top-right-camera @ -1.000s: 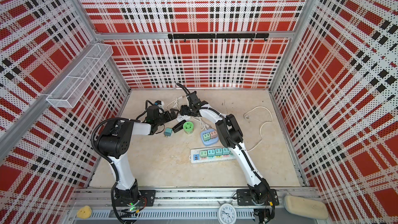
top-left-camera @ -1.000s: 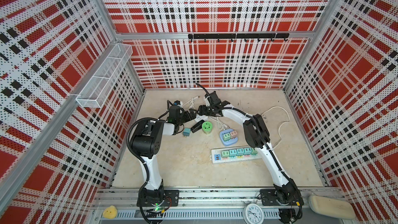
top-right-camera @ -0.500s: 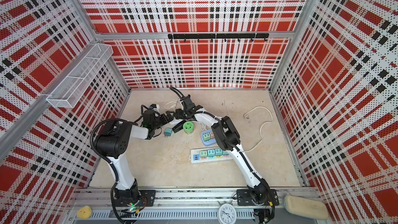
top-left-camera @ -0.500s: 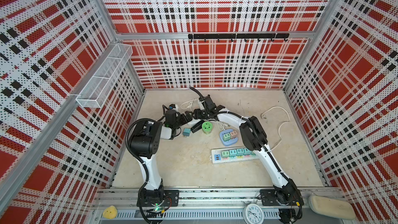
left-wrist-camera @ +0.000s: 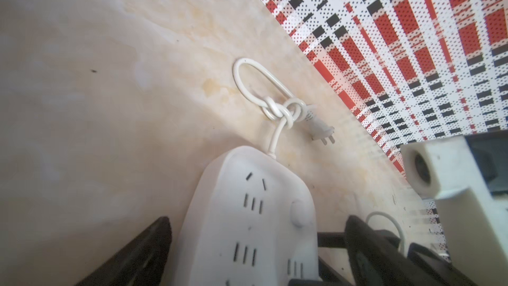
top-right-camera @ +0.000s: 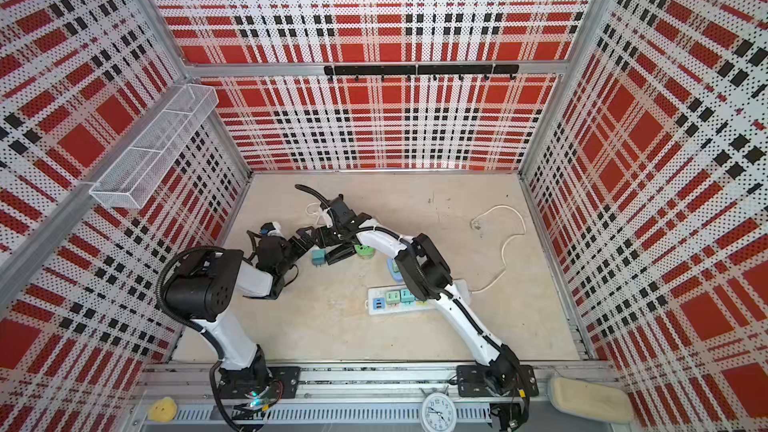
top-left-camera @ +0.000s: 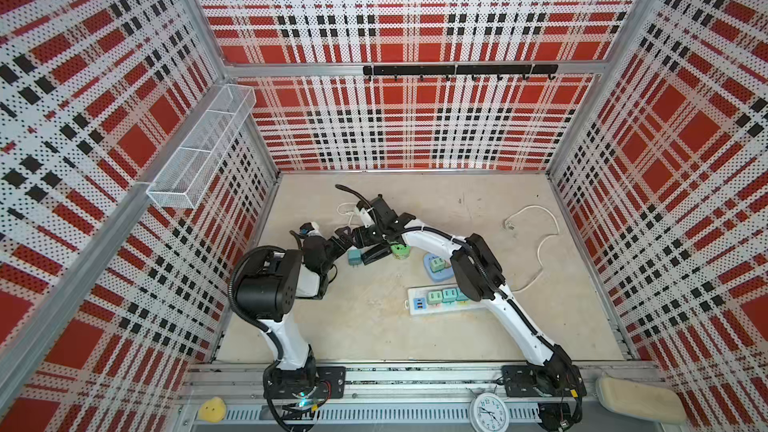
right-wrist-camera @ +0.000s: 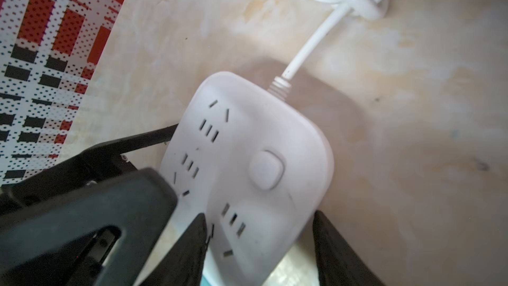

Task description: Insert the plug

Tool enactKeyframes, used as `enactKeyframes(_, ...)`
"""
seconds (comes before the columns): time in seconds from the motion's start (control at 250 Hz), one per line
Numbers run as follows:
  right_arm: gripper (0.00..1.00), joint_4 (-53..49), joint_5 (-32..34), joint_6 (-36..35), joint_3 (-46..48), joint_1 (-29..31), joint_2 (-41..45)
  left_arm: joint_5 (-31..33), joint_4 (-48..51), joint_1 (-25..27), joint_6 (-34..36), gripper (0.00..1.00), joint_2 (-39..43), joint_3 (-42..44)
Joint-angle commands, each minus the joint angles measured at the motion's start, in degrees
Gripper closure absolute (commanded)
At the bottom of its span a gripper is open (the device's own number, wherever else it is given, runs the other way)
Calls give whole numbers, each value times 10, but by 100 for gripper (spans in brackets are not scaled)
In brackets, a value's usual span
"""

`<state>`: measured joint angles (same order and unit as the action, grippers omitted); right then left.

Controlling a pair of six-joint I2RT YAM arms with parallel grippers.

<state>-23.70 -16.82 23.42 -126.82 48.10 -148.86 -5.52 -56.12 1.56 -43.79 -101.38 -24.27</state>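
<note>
A: Two grippers are set on one white power strip [right-wrist-camera: 247,147], none on a plug. The step is judged to be shifting the strip left across the table.
B: Agreed. The left gripper [left-wrist-camera: 259,222] is spread wide with the strip between its fingers; no contact is seen. The right gripper [right-wrist-camera: 259,215] is half-closed across the strip, and a firm clamp can't be told.
A: Plug location?
B: A teal charger [top-left-camera: 354,258] and a black charger [top-left-camera: 374,255] lie on the table [top-left-camera: 374,334] just beside the grippers. The strip's own two-pin plug [left-wrist-camera: 320,133] lies past the knotted cord [left-wrist-camera: 283,111], near the plaid wall [left-wrist-camera: 412,50]. Which one is meant isn't settled.
A: Next: strip pinned, one gripper freed for a plug, pins lined up with the slots.
B: The strip is hidden under the wrists in both top views. Its end away from the cord is cut off in the wrist views.
</note>
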Motion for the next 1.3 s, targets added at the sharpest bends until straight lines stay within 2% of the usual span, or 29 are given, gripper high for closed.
enactKeyframes(0.0, 40, -17, -15, -31, 21, 23, -7, 48, -36, -15, -18, 1, 58, 32)
enactKeyframes(0.08, 40, -12, -10, -37, 38, 36, 2, 61, 6, -26, -3, 1, 107, 48)
enactKeyframes(0.292, 38, 18, 6, -36, 107, 43, 62, 82, 210, -45, 55, 1, 249, 22)
enactKeyframes(0.388, 34, 33, 16, -35, 148, 45, 104, 74, 224, -63, 56, 1, 286, 31)
enactKeyframes(0.552, 29, 12, 68, -42, 177, 53, 150, 51, 261, -128, 46, 1, 334, 47)
enactKeyframes(0.828, 27, -8, 100, -53, 205, 69, 184, 17, 253, -133, 37, 1, 299, 35)
enactKeyframes(1.02, 25, -27, 135, -59, 182, 77, 157, 24, 227, -147, -21, 1, 293, 53)
enactKeyframes(1.124, 25, -42, 140, -64, 152, 77, 133, 20, 234, -151, -15, 1, 288, 46)
enactKeyframes(1.293, 28, -59, 143, -68, 104, 77, 91, -30, 236, -151, -7, 1, 208, -14)
